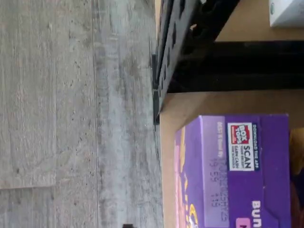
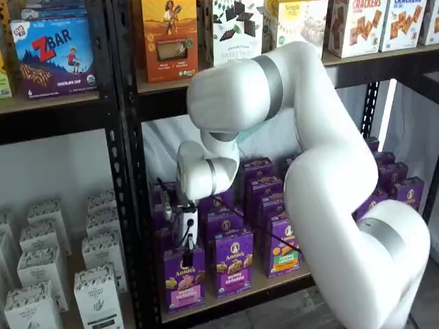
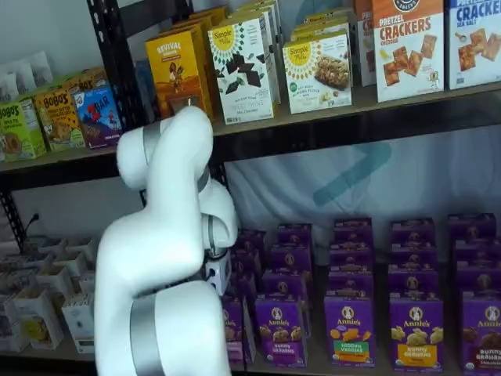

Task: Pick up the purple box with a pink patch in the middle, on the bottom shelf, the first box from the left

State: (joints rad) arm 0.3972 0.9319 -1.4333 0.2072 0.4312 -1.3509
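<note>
The purple box (image 2: 184,279) stands upright at the left end of the bottom shelf (image 2: 236,296), its pink band across the lower front. The wrist view looks onto its purple top flap (image 1: 237,166), which lies high above the tan shelf board (image 1: 190,102). My gripper (image 2: 184,252) hangs from the white arm directly above this box, its white body just over the box's top edge. Nothing is held, and the jaws stand wide. In a shelf view the white gripper body (image 3: 218,271) peeks out from behind the arm, with its fingers hidden.
To the box's right stand a purple-banded box (image 2: 233,262) and a green and orange one (image 2: 282,252), with more purple boxes behind. A black perforated upright (image 2: 130,205) rises to its left, with white cartons (image 2: 96,288) beyond. Grey floor (image 1: 71,114) lies in front.
</note>
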